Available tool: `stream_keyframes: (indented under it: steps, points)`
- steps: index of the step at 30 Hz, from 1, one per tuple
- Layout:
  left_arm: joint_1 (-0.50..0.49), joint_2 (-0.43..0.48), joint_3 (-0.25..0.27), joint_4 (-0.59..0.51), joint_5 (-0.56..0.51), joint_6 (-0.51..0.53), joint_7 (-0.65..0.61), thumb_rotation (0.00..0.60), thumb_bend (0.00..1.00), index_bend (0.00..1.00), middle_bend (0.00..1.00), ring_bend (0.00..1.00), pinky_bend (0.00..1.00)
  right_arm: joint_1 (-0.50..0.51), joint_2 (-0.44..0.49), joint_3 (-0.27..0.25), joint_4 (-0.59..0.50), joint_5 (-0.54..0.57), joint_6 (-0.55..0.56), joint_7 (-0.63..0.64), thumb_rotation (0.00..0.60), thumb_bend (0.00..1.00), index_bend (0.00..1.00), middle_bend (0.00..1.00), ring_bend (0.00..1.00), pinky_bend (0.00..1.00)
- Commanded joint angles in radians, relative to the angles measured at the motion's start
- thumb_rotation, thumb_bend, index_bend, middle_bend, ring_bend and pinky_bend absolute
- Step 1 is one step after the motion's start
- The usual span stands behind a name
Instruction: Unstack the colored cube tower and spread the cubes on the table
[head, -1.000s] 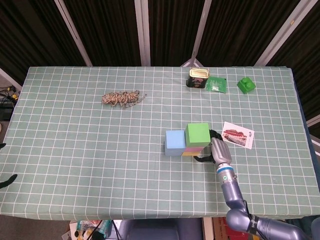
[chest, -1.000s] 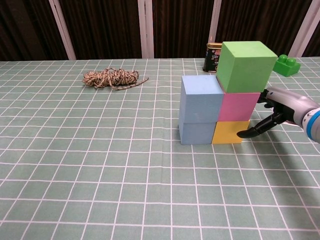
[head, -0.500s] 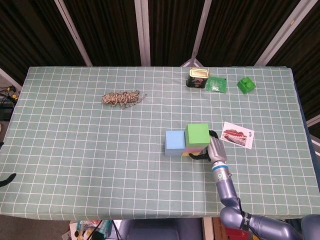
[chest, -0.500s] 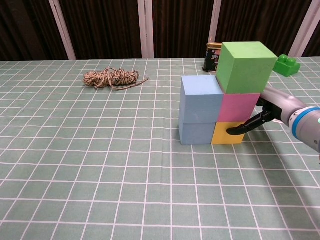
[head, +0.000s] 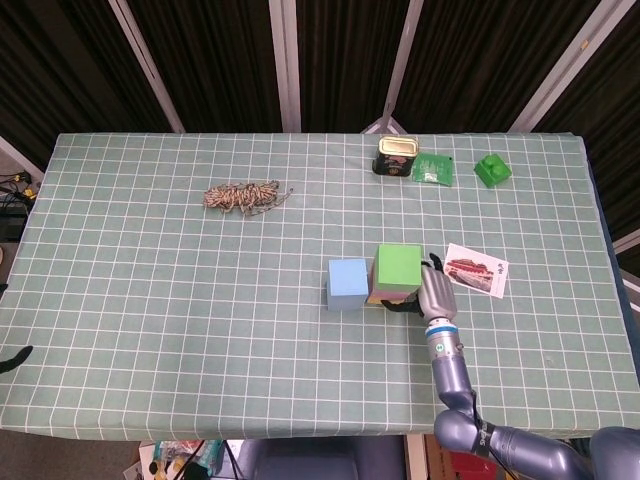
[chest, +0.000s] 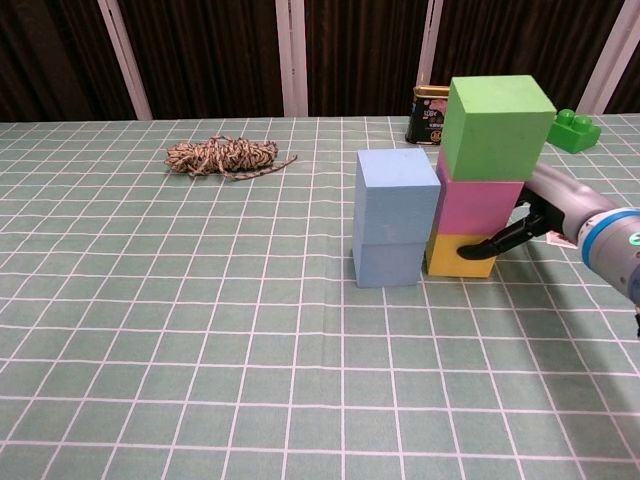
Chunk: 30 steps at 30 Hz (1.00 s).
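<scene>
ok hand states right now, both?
Left hand: open, fingertips just in view at the left edge.
Right hand: fingers around the yellow foam cube at the tower's base; a firm grip cannot be told.

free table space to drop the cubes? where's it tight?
Bare cloth left of the blue cubes, below the twine bundle; also along the near edge. Tight on the right: right hand at the tower, postcard beside it; can, packet and green brick crowd the far-right.

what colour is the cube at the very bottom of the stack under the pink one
Yellow. The bottom cube shows best in the chest view, beneath the pink cube.
</scene>
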Motion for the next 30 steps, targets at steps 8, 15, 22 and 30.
stream_keyframes:
  steps: [8,15,22,30]
  points:
    - [0.003,-0.001,0.003,-0.002,0.008,0.007,0.004,0.6,0.17,0.18,0.0,0.0,0.08,0.035,0.074,0.082,0.034,0.162,-0.008,-0.136,0.6,0.21,0.52,0.56,0.31,0.0]
    - [0.003,-0.004,0.003,-0.002,0.01,0.01,0.008,0.6,0.17,0.18,0.0,0.0,0.08,0.083,0.041,0.095,0.168,0.123,0.14,-0.27,0.6,0.21,0.52,0.56,0.31,0.0]
    - [0.004,-0.009,0.005,-0.001,0.017,0.015,0.014,0.6,0.17,0.18,0.0,0.0,0.08,0.121,0.022,0.072,0.266,0.038,0.253,-0.405,0.6,0.23,0.52,0.56,0.31,0.0]
    - [0.006,-0.005,0.003,0.0,0.017,0.017,0.005,0.6,0.17,0.18,0.0,0.0,0.08,0.128,-0.004,0.025,0.335,-0.009,0.274,-0.541,0.6,0.24,0.55,0.57,0.31,0.0]
